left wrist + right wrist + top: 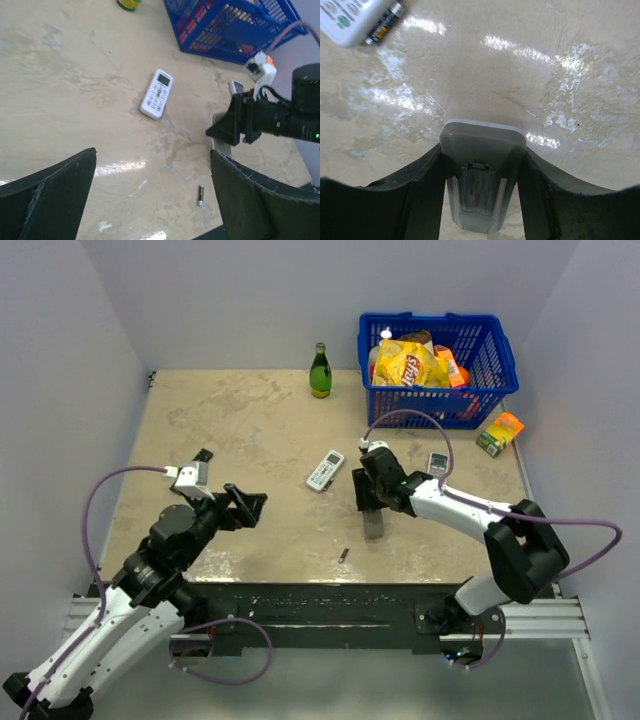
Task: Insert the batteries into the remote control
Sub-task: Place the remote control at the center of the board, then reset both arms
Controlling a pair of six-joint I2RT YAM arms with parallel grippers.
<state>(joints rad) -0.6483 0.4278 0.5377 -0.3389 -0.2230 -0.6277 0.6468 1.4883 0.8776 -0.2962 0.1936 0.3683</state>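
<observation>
Right fingers [420, 200] clamp remote control [482, 147]; left fingers [50, 200] apart, empty.

Left side: open table [230, 430], free passage.
Back: bottle [319, 371], basket [470, 405] block.
Centre: white remote [325, 470], right arm [455, 505] crowd.
Front: 1 battery [343, 554], room around.

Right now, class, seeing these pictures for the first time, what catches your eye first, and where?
The right gripper clamps the grey remote control at the middle of the table, its battery bay open. One loose battery lies near the front edge, and a bright blue basket of snack bags stands at the far right corner.
</observation>
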